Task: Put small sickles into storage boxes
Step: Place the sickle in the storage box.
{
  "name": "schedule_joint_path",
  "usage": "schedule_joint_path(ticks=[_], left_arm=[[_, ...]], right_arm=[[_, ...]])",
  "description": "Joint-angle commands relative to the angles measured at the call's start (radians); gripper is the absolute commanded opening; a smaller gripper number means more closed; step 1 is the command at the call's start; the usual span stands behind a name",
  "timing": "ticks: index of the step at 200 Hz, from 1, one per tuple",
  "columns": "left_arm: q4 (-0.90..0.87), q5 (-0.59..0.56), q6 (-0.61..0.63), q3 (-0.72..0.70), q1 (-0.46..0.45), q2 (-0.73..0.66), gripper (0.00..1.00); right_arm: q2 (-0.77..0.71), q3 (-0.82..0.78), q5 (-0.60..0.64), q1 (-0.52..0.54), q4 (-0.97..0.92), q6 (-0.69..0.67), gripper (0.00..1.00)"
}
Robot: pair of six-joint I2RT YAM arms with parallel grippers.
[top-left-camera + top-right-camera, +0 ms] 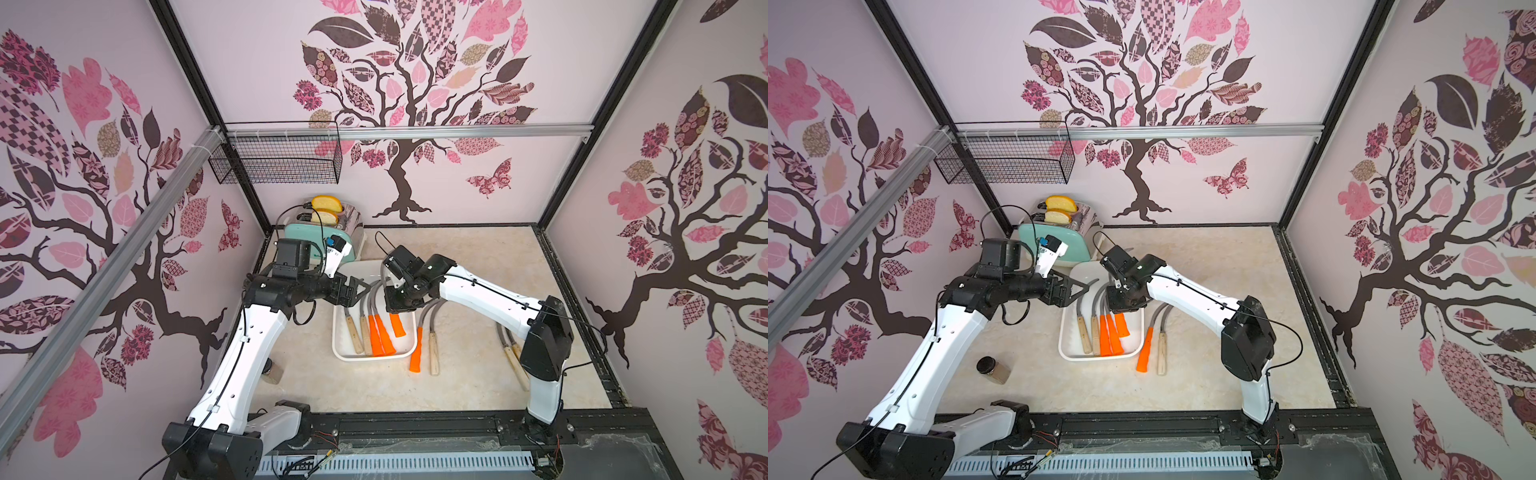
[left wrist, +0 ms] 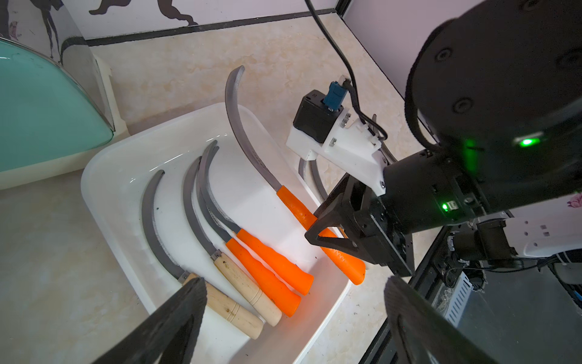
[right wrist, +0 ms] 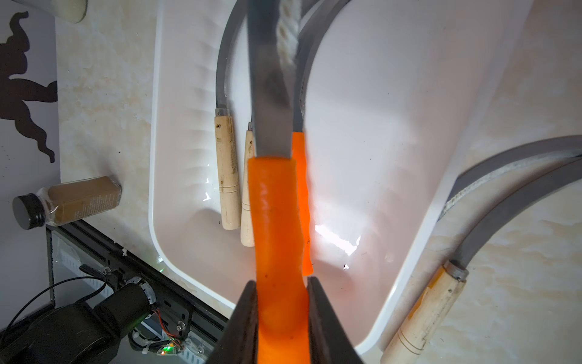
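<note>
Orange sickle (image 3: 277,220), lower centre, sits clamped in my right gripper (image 3: 281,285) over the tray (image 3: 362,110). Next I should lower and release; left gripper (image 2: 294,283) gapes empty.

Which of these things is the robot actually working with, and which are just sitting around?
Part of the job:
- white tray
- orange-handled sickle held in the right gripper
- four sickles lying in the tray
- more sickles on the table

Just lying about:
- toaster with bread
- brown jar
- wire basket on the wall
</note>
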Motion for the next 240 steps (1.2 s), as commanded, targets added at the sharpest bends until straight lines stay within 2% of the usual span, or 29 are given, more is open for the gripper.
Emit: schedule_joint_path(ticks=[1, 56, 240], left_arm=[[0.024, -0.009, -0.014, 0.021, 0.004, -0.015, 0.92], [0.035, 0.007, -0.014, 0.014, 0.003, -0.016, 0.93], [-0.01, 0.012, 0.042, 0.03, -0.023, -0.03, 0.92]], right_arm=[[0.017, -0.014, -0.015, 0.006, 0.028, 0.017, 0.06], [0.026, -0.1, -0.034, 0.007, 0.091, 0.028, 0.06], [0.187, -0.05, -0.013, 0.007, 0.086, 0.005, 0.07]])
